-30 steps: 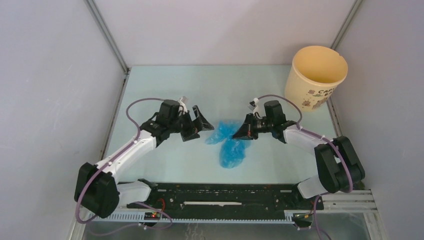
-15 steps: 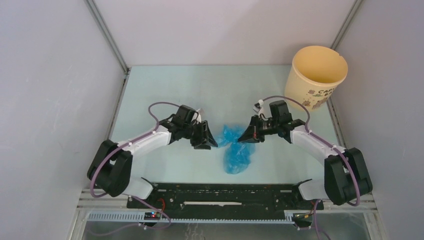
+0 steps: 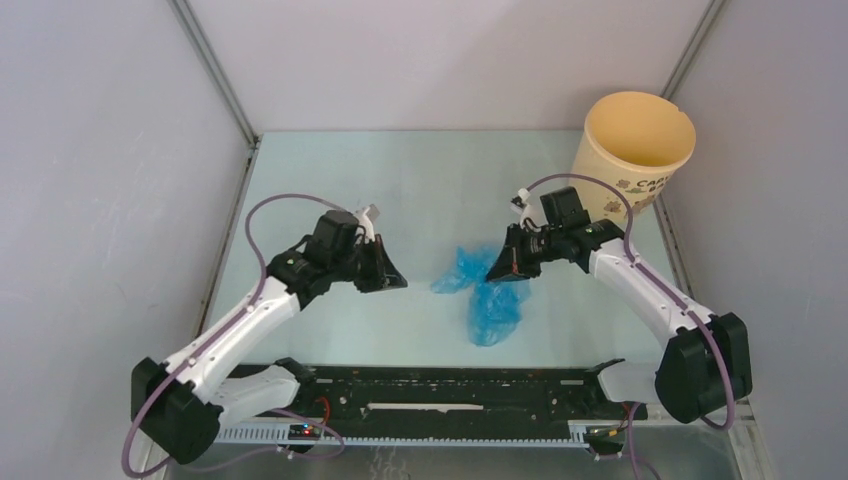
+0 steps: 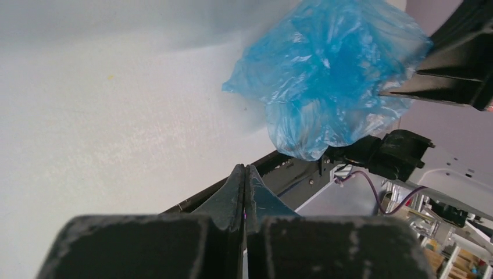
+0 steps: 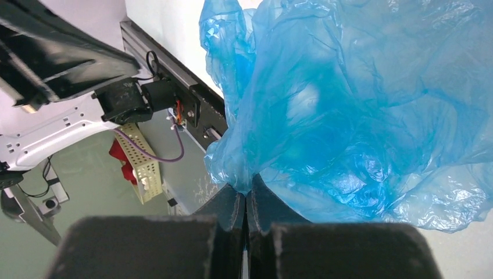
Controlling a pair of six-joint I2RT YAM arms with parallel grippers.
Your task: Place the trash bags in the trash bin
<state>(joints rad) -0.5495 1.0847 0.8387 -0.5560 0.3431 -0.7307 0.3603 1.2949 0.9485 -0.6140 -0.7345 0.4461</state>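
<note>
Bag of thin translucent light-blue plastic film [image 3: 487,300], wrinkled and glossy: you find it mid-table, between the two grippers. Its long axis runs from the pinched far end toward the near edge, and a shorter lobe points left. Your right gripper [image 3: 497,272] has its jaws pinching a fold of film at that far end. Your left gripper [image 3: 398,283] has its jaws pressed together on nothing, left of the bag and apart from it. The pale yellow round tapered bucket with dark lettering [image 3: 632,150] stands upright at the table's [image 3: 420,180] far right corner, well apart from the bag.
</note>
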